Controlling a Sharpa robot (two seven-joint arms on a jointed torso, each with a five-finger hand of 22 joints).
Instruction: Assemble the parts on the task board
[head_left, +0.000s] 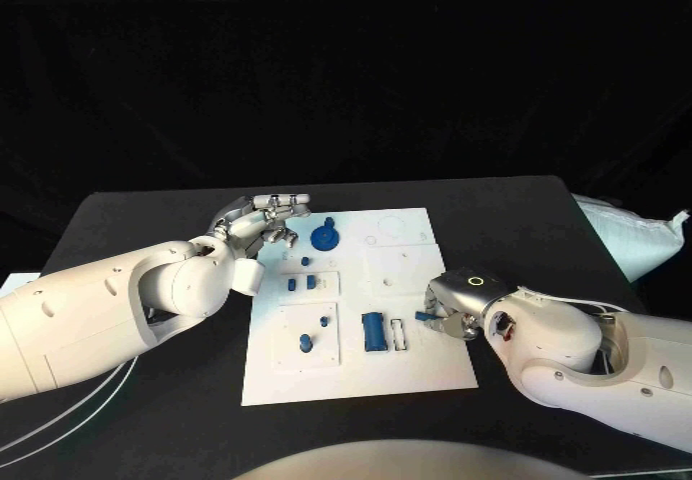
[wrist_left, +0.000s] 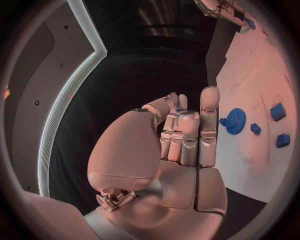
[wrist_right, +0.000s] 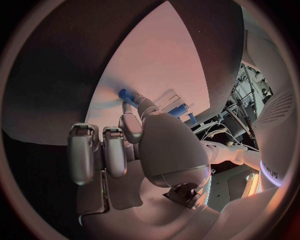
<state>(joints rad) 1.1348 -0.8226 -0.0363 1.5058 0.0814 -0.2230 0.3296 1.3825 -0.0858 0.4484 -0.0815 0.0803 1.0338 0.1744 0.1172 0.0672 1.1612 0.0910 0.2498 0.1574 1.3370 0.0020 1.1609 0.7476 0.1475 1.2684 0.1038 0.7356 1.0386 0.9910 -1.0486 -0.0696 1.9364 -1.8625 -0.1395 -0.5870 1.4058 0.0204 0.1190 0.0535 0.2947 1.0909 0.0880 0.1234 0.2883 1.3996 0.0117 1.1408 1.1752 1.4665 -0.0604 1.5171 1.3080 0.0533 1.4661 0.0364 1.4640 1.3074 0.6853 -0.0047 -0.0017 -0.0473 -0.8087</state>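
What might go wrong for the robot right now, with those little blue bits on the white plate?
The right hand pinches a small blue part just at its fingertips; it may slip and fall onto the white task board. The left hand hovers beside the round blue gear; a careless move might knock it. The right hand also works close to the long blue block and could nudge it.

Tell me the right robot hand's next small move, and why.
Probably lower and seat its piece. The right robot hand pinches a small blue part just above the task board, beside the long blue part, while the left robot hand waits by the gear.
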